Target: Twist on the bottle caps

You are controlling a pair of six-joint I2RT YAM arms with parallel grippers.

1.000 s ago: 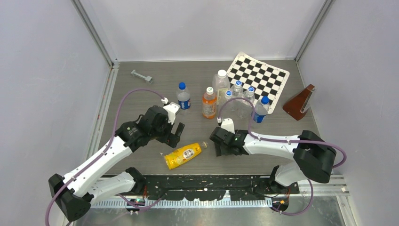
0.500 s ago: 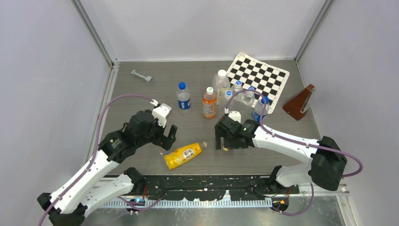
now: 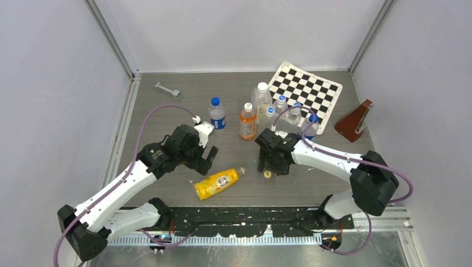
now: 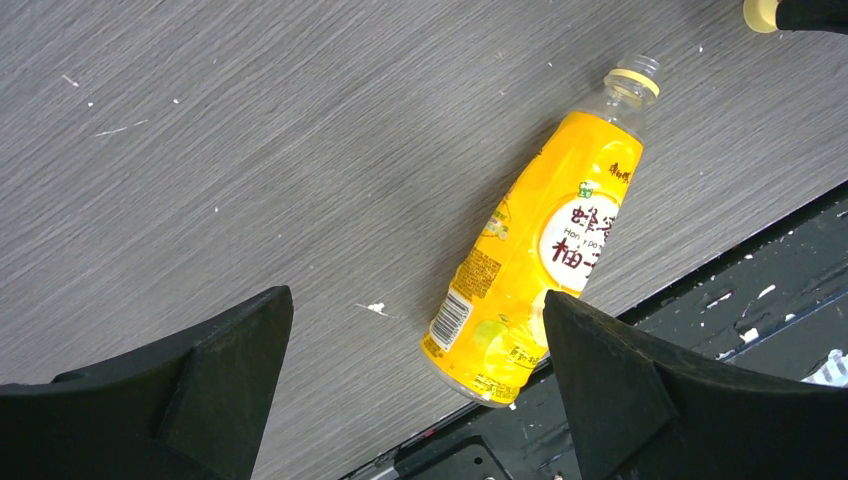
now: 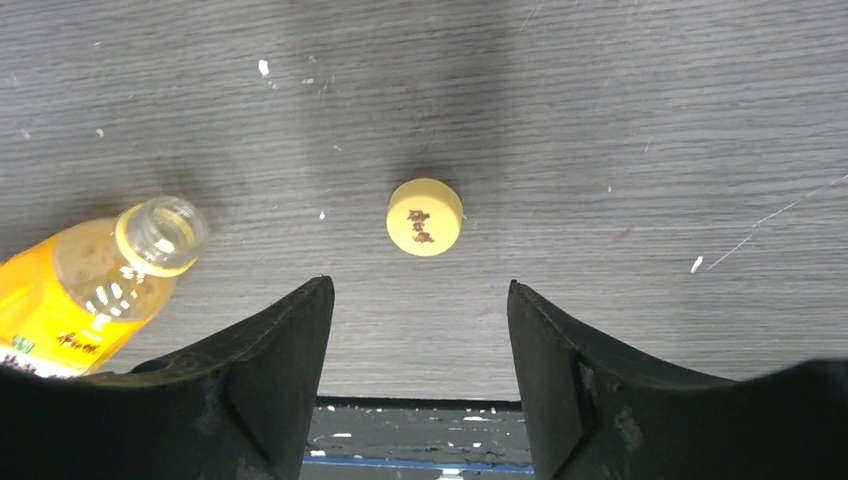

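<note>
Yellow cap [image 5: 425, 217]: small round plastic disc with dark print on top, lying flat on the grey wood-grain worktop [image 3: 183, 111] near the front edge. Right claw [image 5: 418, 300] hangs over it, black jaws apart, cap in line with the gap and untouched. Just beside the cap, not touching it, is the open mouth of the juice bottle [image 4: 535, 260]. The bottle lies on its side, clear neck, pale ring, glossy yellow label. Left claw [image 4: 415, 310] is spread wide above the bottle's label end, gripping nothing.

Further back a Pepsi bottle [image 3: 217, 117] stands upright, blue cap [image 3: 215, 101] on top. Beside it: orange drink bottle [image 3: 247, 121], tall clear bottle [image 3: 261, 97], and small clear bottles [image 3: 286, 111] partly hidden by the right arm's cable. Checkerboard sheet [image 3: 305, 89], brown wedge [image 3: 354, 120] and metal bolt [image 3: 167, 89] sit well apart.
</note>
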